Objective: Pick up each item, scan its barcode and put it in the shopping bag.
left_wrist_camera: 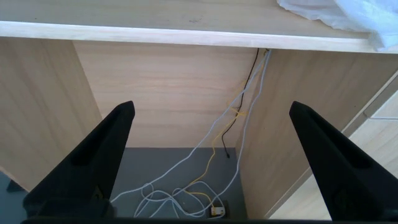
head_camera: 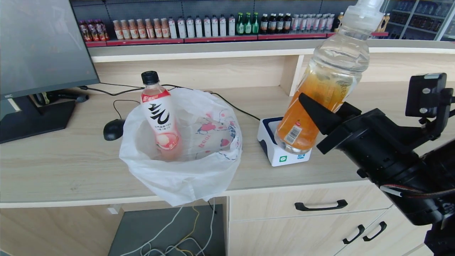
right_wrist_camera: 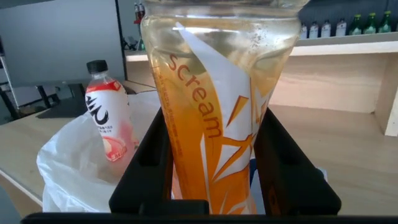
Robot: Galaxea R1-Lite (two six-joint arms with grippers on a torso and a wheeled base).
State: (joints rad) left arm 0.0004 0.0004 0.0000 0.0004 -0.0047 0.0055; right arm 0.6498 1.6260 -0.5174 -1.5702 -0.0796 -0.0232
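Pale wood counter [head_camera: 71,170] under everything, shelves of drinks behind. Clamped between the fingers of the right gripper [right_wrist_camera: 216,155]: an orange drink bottle [head_camera: 330,67], gripped around its lower half, cap up and leaning back toward the wrist, long axis tilted rather than upright. Just beneath its base, a white scanner [head_camera: 284,158], with the barcode label low on the bottle near it. Off to that gripper's left, across a stretch of bare counter, the shopping bag [head_camera: 177,185], mouth open upward, a pink bottle [head_camera: 160,113] already standing inside on the side farther from the gripper. Probably calls for a sideways carry leftward, then a lowering base-first into the free nearer half of the bag. Left gripper [left_wrist_camera: 211,112] spread wide, holding nothing, down below the counter edge facing the cable recess; right arm plainly the nearer one.
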